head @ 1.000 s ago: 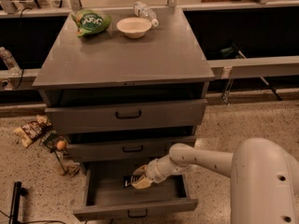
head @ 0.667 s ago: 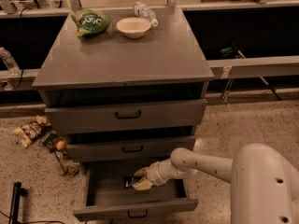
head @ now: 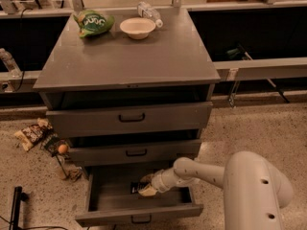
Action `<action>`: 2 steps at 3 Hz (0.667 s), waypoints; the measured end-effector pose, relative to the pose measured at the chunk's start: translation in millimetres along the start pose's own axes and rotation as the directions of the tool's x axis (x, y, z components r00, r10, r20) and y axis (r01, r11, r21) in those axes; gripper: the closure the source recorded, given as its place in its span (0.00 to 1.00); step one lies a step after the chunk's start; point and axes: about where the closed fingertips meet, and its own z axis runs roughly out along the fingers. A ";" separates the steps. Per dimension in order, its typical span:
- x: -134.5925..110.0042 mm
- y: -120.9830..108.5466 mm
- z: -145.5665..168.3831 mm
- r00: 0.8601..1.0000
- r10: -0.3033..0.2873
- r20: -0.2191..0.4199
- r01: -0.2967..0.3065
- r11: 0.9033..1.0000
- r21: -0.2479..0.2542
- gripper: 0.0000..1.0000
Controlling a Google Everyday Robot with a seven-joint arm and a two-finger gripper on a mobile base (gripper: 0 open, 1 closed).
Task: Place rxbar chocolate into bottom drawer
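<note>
Inside bottom drawer (head: 168,212), pincer (head: 147,190), rxbar chocolate (head: 135,188) at its tip, axis unclear

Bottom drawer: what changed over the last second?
The gripper and white forearm sank slightly lower into the open grey metal bottom drawer. The small black rxbar chocolate wrapper stays at the gripper's tip. Green snack bag, pale bowl and both upper drawers unchanged.
</note>
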 end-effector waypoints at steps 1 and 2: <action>28.1 -16.7 26.8 0.998 -0.002 -0.064 0.005 0.999 0.049 0.80; 42.8 -30.7 41.6 0.995 0.009 -0.104 0.002 0.995 0.103 0.49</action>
